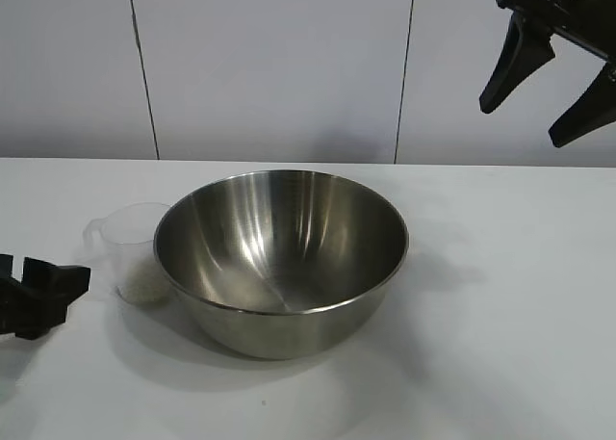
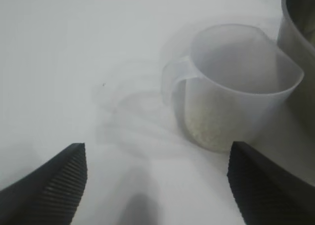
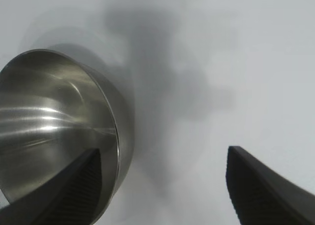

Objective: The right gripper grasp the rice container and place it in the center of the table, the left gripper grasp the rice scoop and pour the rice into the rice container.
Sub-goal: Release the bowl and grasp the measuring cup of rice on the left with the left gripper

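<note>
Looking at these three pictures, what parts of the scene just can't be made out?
- Exterior view: the rice container hides one side of the rice scoop.
- Exterior view: the left gripper is cut off by the edge; the right gripper too.
- Left wrist view: whether scoop and container touch.
- Right wrist view: the container's far side is cropped.

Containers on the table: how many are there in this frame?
2. The steel rice container sits mid-table, empty as far as visible. The clear plastic rice scoop, with rice at its bottom, stands close against the bowl's left side. Nothing else appears hidden.
</note>
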